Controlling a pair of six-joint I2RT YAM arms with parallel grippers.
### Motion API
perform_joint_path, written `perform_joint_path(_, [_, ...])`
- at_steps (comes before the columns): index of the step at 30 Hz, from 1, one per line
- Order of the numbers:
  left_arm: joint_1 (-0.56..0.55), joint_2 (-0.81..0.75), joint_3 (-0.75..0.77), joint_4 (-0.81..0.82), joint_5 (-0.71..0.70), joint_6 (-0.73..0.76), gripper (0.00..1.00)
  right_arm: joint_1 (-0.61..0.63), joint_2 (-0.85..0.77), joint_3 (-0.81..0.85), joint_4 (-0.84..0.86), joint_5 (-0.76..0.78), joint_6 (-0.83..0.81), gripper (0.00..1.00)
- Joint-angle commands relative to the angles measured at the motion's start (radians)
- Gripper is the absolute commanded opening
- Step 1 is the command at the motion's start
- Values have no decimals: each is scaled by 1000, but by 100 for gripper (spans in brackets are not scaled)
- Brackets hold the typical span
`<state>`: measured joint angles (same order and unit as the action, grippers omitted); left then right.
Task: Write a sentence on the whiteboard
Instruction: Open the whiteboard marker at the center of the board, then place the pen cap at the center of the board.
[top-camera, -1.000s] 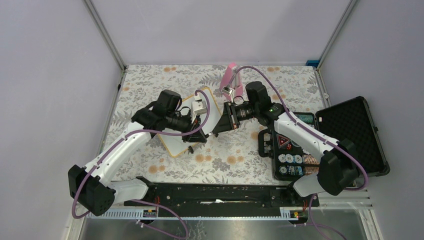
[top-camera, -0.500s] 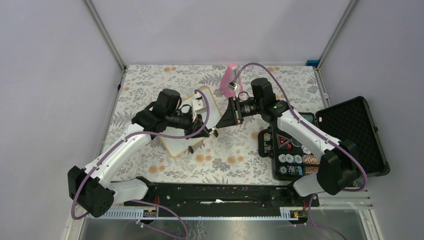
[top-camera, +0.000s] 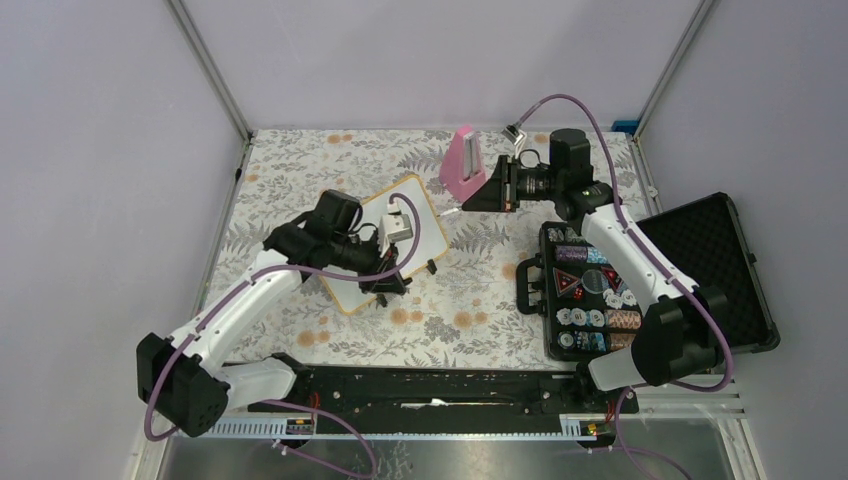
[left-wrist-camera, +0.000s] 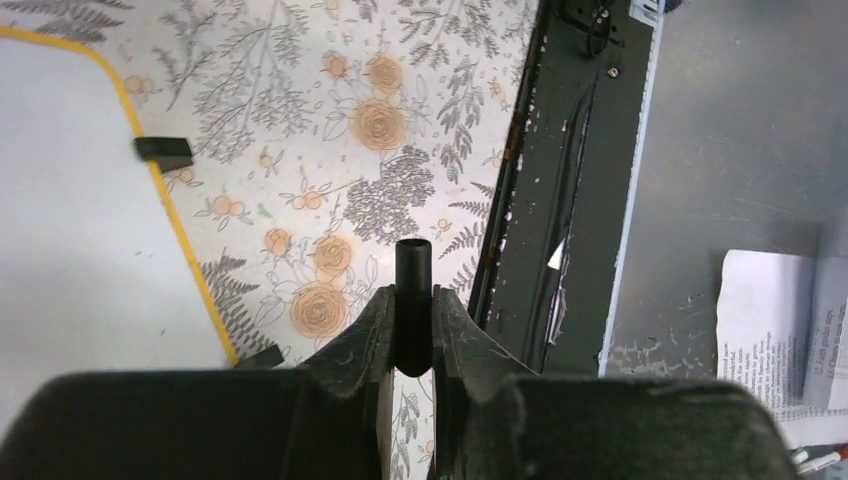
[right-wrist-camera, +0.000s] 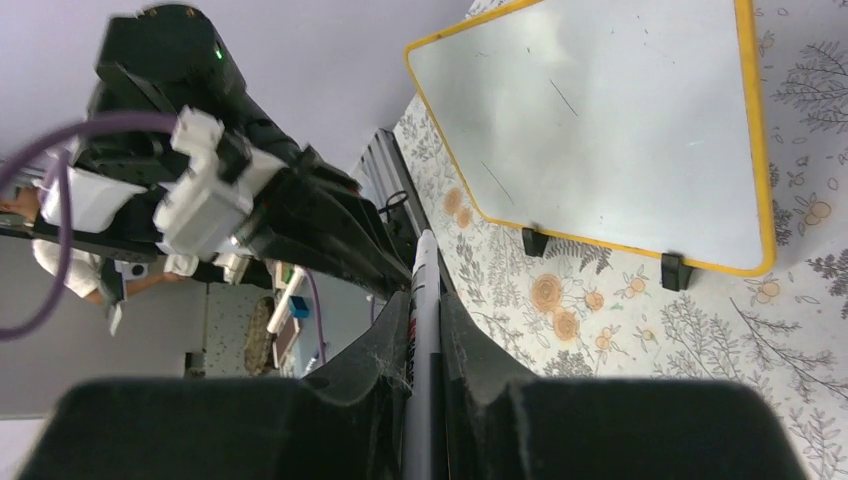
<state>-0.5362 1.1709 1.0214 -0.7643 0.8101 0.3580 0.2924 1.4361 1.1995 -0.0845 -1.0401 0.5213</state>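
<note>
Pale lilac walls surround a table covered by floral cloth.

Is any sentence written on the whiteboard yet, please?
No, the whiteboard shows a blank white face in the right wrist view, with only faint stray streaks.

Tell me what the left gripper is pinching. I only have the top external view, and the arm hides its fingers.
Observer: In the left wrist view, the left gripper is shut on a short black cap, likely the marker's. It is held clear of the board.
Operator: Report the right one.
Observer: The right wrist view shows the right gripper shut on a white marker with dark print on its barrel.
Operator: Check the board for writing.
Observer: In the right wrist view, the whiteboard shows only a few faint thin streaks and no words.
</note>
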Motion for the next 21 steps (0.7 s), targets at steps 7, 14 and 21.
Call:
perform_joint_path(7, [474, -23, 315, -35, -75, -51, 0, 40, 8, 33, -193, 8, -306, 0])
perform_joint_path(14, [882, 134, 396, -93, -146, -29, 0, 132, 5, 14, -248, 33, -431, 0])
perform_joint_path(21, [1001, 178, 208, 8, -280, -35, 0, 195, 27, 23, -294, 70, -517, 0])
